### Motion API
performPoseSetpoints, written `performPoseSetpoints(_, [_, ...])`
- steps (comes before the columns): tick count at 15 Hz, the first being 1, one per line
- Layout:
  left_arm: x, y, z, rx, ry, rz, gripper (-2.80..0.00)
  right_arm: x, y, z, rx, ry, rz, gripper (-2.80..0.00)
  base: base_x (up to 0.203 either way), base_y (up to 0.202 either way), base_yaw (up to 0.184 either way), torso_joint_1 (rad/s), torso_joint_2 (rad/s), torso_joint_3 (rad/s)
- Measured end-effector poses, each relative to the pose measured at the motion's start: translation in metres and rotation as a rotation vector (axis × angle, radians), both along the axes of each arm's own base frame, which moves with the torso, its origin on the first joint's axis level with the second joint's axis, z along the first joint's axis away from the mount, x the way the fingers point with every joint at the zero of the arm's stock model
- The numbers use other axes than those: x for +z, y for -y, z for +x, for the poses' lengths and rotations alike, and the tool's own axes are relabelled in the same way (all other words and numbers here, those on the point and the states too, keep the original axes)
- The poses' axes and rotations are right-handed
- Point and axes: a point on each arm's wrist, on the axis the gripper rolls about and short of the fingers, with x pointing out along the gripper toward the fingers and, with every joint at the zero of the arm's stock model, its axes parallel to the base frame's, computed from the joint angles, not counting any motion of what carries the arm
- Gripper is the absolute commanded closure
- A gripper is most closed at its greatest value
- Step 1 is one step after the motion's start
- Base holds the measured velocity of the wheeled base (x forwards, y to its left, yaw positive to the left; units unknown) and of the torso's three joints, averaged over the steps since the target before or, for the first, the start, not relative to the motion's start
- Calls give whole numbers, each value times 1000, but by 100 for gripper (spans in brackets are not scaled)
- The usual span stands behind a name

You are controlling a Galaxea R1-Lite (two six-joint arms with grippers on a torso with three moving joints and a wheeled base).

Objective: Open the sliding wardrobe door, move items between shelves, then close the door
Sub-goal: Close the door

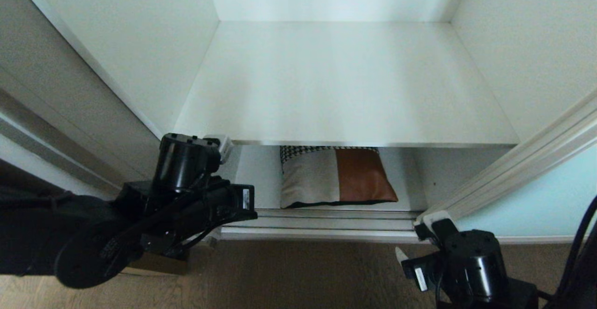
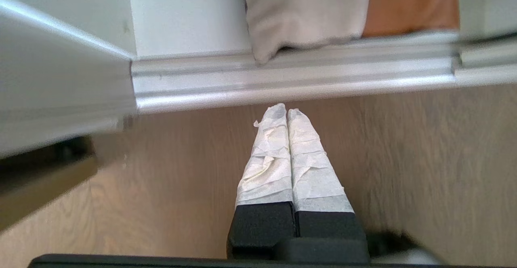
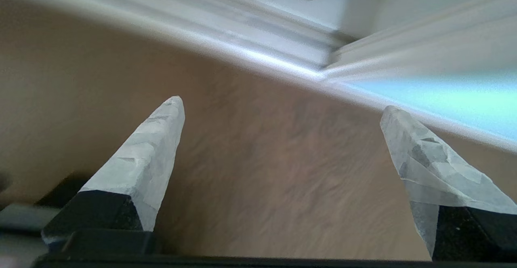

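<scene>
The left gripper has its 2 tape-wrapped fingers pressed flat together with nothing between them, tips aimed at the silver bottom track of the wardrobe and hanging over the brown wood-grain floor. Just beyond that track lies the cushion, soft and pillowy, with a cream panel beside a rust-orange one, a strip of black-white houndstooth along its far edge and a dark underside showing at the near seam. It rests on the lowest shelf, under the broad, bare white shelf above. The right gripper is spread wide and empty over the same floor, near the track's end. Just past its tips stands the sliding wardrobe door, pale aqua frosted glass in a slim white frame, pushed aside.
</scene>
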Motion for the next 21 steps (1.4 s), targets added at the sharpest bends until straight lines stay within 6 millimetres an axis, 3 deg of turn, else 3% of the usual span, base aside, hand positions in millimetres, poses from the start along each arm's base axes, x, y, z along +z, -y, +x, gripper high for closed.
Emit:
performPoseSetpoints(4, [12,-21,-35,79,51,17,0,13,2,-41,-27,43,37,-280,0,0,0,0,0,0])
performPoseSetpoints(8, [20,-43,-62,222,116,61,0,36,16,-56,-83,132,62,-280,0,0,0,0,0,0])
performPoseSetpoints(12, [28,-80,-89,369,159,72,0,52,30,-72,-111,196,97,-280,0,0,0,0,0,0])
performPoseSetpoints(21, [13,-122,-155,468,242,98,0,74,67,-115,-124,241,112,-280,0,0,0,0,0,0])
